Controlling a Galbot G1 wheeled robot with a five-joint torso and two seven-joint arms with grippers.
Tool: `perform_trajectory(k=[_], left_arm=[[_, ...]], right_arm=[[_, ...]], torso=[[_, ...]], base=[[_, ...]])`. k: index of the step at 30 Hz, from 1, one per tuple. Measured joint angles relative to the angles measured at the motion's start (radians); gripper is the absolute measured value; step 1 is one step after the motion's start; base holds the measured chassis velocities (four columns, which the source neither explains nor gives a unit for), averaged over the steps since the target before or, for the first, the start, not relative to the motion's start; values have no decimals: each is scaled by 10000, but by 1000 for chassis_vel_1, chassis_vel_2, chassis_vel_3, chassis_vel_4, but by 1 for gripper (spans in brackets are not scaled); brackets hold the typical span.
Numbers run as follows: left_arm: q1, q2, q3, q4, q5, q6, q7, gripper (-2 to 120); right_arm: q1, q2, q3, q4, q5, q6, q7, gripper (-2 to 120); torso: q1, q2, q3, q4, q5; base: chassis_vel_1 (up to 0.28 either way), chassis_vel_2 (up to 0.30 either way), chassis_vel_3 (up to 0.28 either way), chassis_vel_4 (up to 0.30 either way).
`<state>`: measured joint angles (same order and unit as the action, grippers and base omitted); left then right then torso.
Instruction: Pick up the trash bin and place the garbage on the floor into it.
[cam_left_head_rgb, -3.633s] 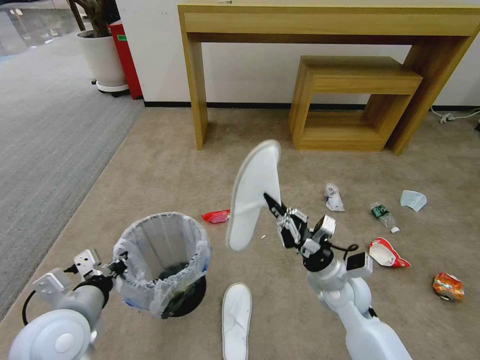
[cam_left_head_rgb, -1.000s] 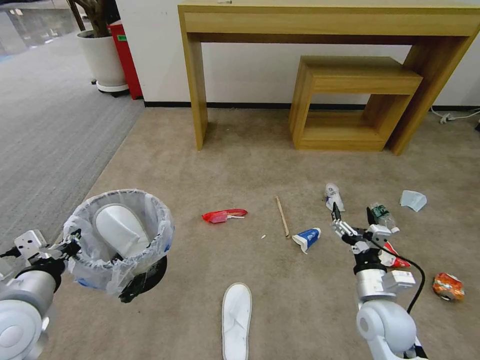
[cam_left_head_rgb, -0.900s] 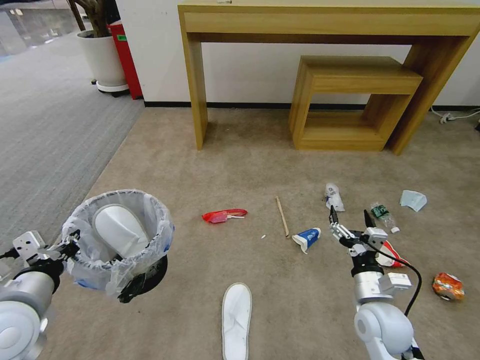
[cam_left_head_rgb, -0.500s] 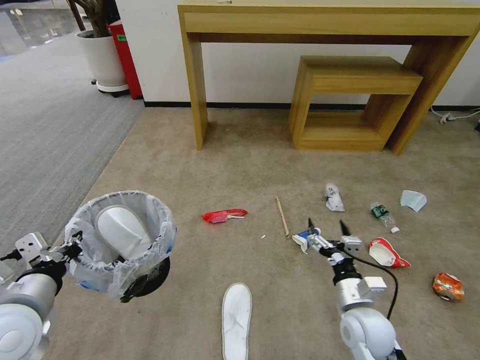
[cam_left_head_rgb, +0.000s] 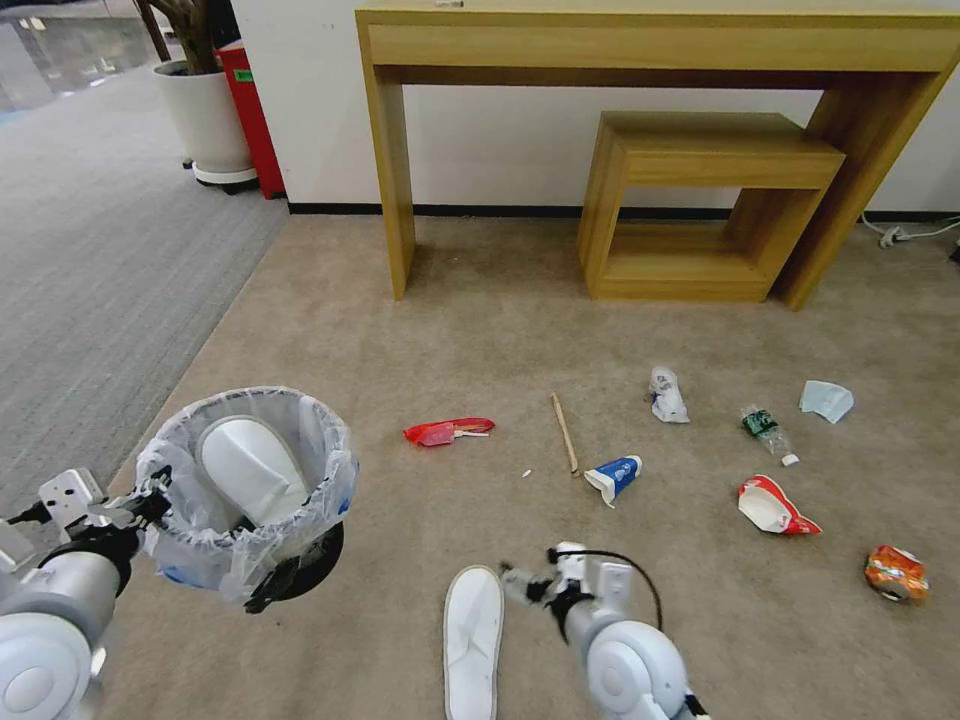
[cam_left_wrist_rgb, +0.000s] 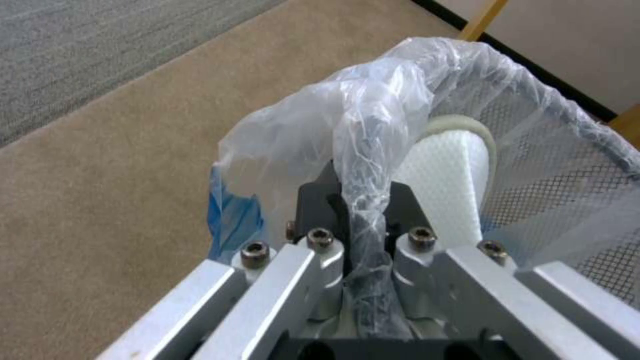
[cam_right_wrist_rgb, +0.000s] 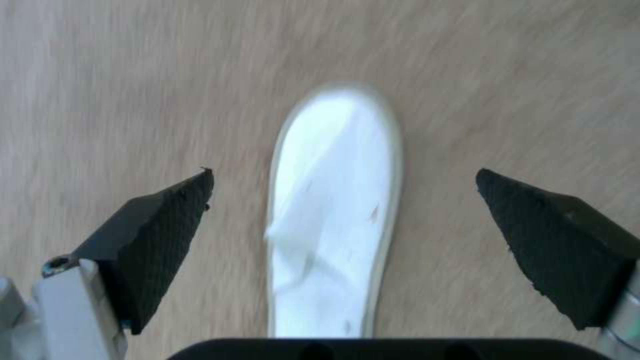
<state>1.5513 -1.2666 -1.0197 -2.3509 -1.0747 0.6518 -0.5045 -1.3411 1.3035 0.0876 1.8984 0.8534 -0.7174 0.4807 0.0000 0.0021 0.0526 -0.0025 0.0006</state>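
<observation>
My left gripper is shut on the rim of the trash bin and holds it tilted above the floor at the near left. The left wrist view shows the left gripper clamping the bag-covered rim. One white slipper stands inside the bin. The other slipper lies on the carpet close in front. My right gripper hovers beside its toe, and the right wrist view shows this gripper open over the slipper.
Litter lies on the carpet: red wrapper, wooden stick, blue-white cup, white bag, bottle, mask, red-white cup, orange can. Wooden tables and a plant pot stand at the wall.
The slipper my right gripper held up earlier now sits in the bin. The open right gripper swung from the right-hand litter leftward and nearer, over the second slipper. The bin drifted slightly.
</observation>
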Motion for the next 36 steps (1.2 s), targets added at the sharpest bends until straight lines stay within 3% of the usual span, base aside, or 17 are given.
perform_trajectory(k=[9,11,14,23,36], left_arm=[[-37,18,-92,99,25,7,4,3],[-70,14,-124,143,56,9,6,3],[-114,-14,-123,171,128,11,7,3],[-299,-236,281,306,584,18,7,3],[-398,-307,549,468,826,18,4,3]], right_arm=[[1052,-228,-618,-976,27,-349,-1271,100],[1594,-320,-902,-1473,-737,-316,-2514,100],[1925,-441,-1214,-1820,-1212,-288,-3142,100],[2202,-628,-2268,-2568,-805,-233,-2685,100],[2555,-377,-2287,-3474,-743,-198,-2807,100]], torso=[[0,0,0,0,0],[0,0,0,1,1],[0,0,1,1,1],[0,0,1,0,1],[0,0,0,0,0]], base=[[0,0,0,0],[0,0,0,0],[0,0,0,0],[0,0,0,0],[0,0,0,0]])
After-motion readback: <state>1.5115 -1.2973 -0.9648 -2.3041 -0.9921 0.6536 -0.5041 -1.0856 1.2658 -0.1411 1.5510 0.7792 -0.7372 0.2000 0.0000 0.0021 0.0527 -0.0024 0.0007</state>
